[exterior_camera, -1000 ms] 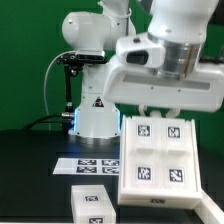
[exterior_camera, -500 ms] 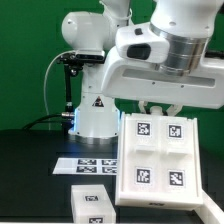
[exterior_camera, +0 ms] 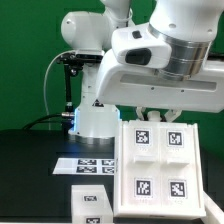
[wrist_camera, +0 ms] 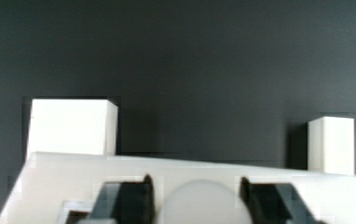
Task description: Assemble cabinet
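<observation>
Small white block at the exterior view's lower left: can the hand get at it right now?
Probably not yet. The hand seems closed on the round white knob at the cabinet's top, so it is occupied. The small white block itself lies uncovered, with nothing over it.

the arm [exterior_camera: 165, 60] reaches forward, wrist pointing down, jaws mostly hidden.

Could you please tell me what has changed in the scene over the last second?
The arm's wrist moved toward the exterior view's camera, and the cabinet under the gripper slid lower in the picture, toward the camera. Nothing was visibly grasped or released. The small white block and the marker board stayed put.
</observation>
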`<act>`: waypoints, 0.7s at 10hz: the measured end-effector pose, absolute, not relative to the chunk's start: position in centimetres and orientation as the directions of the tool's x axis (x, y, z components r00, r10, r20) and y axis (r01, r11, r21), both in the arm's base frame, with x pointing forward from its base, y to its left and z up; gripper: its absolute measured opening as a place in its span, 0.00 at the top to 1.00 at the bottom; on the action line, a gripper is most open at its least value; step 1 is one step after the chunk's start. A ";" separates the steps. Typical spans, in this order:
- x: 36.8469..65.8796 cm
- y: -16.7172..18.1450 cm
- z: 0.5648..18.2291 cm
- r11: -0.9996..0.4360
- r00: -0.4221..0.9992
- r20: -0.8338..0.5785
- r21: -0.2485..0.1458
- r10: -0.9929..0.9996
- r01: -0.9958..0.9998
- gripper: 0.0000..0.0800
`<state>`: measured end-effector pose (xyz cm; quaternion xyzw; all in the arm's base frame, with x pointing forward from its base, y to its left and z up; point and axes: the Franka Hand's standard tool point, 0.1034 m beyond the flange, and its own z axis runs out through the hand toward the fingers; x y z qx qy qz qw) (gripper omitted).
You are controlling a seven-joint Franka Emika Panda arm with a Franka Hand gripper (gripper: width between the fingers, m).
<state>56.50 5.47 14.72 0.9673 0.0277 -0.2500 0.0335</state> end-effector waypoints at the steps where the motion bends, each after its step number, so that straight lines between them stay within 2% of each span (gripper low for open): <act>1: 56.2 5.9 15.4 -0.996 0.847 -0.532 0.057 0.023 0.062 0.72; 2: 56.2 6.7 16.1 -0.996 0.826 -0.564 0.076 -0.004 0.047 0.72; 5: 56.4 6.6 15.8 -0.996 0.827 -0.563 0.083 -0.016 0.037 0.72; 7: 57.3 7.0 15.1 -0.992 0.819 -0.568 0.034 0.078 0.118 0.72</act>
